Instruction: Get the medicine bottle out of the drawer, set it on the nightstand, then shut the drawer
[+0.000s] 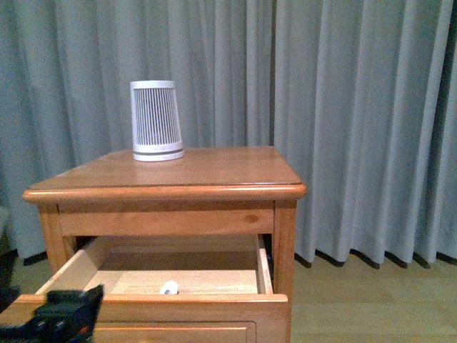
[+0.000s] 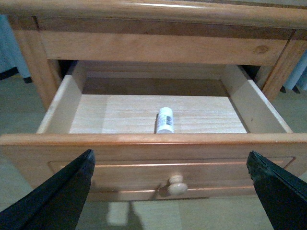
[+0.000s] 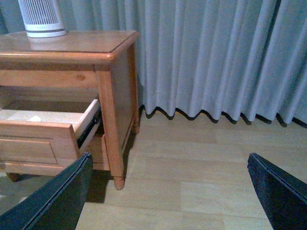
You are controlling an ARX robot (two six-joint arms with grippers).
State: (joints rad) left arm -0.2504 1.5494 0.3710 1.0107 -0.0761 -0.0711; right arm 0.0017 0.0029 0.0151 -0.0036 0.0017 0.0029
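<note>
Nearest, the left gripper [image 2: 170,155] hung wide open and empty in front of the pulled-out drawer [image 2: 144,140], its two dark fingers [image 2: 62,196] spread well apart. The round knob [image 2: 177,185] sat between them, untouched. In the front view this gripper showed low at about 7 o'clock.

The right gripper [image 3: 169,155] was also spread wide and held nothing. It hovered over the wooden floor [image 3: 192,172] off the nightstand's right side.

The medicine bottle [image 2: 165,120] lay on its side on the drawer's pale bottom, at the 6 o'clock edge just behind the drawer front, about midway across and pointing front to back.

Farther back, the nightstand [image 1: 214,168] carried a white slatted device [image 1: 156,120], upright at about 10 o'clock on its top. Grey curtains [image 1: 357,107] hung behind everything.
</note>
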